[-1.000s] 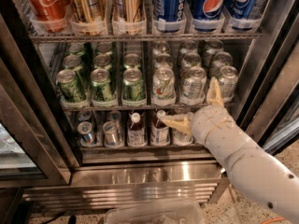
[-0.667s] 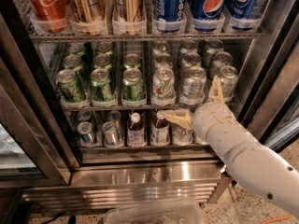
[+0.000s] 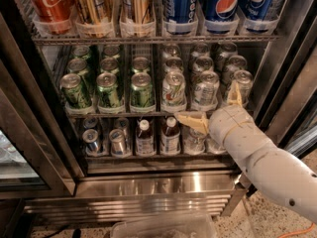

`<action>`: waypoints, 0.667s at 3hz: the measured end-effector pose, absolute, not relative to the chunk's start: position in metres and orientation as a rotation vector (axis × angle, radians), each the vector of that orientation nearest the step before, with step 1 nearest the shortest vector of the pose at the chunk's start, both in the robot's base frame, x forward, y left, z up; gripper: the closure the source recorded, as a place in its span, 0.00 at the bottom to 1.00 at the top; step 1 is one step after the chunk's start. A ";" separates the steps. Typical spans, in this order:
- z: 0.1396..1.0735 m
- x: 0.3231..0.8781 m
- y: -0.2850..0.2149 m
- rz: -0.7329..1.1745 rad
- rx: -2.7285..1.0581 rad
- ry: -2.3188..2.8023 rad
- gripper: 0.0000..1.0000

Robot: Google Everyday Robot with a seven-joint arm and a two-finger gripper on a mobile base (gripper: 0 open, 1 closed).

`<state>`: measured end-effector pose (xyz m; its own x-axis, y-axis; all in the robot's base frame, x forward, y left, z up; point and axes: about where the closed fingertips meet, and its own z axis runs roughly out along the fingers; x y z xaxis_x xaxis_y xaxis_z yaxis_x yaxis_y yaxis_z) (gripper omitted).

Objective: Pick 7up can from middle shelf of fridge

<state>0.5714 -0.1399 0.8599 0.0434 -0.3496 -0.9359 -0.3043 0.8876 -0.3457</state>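
Hand [image 3: 206, 101] at 7up can [image 3: 205, 86] (Pepsi [image 3: 226, 5] above).

The small silver-white 7up can with green lettering [image 3: 205, 89] stood upright at the front of its lane, right of centre in the frame. It rested on the thin wire middle shelf [image 3: 124, 114] of the large stainless-steel fridge [image 3: 148, 183]. The pale two-finger gripper [image 3: 214, 108] hung just below it at the shelf's front edge, fingers spread wide.
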 end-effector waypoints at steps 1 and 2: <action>0.859 0.574 -0.146 -0.034 -0.503 1.555 0.05; 0.853 0.578 -0.154 -0.043 -0.476 1.569 0.11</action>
<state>0.5779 -0.1537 0.8532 0.0209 -0.3230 -0.9462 -0.2701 0.9094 -0.3164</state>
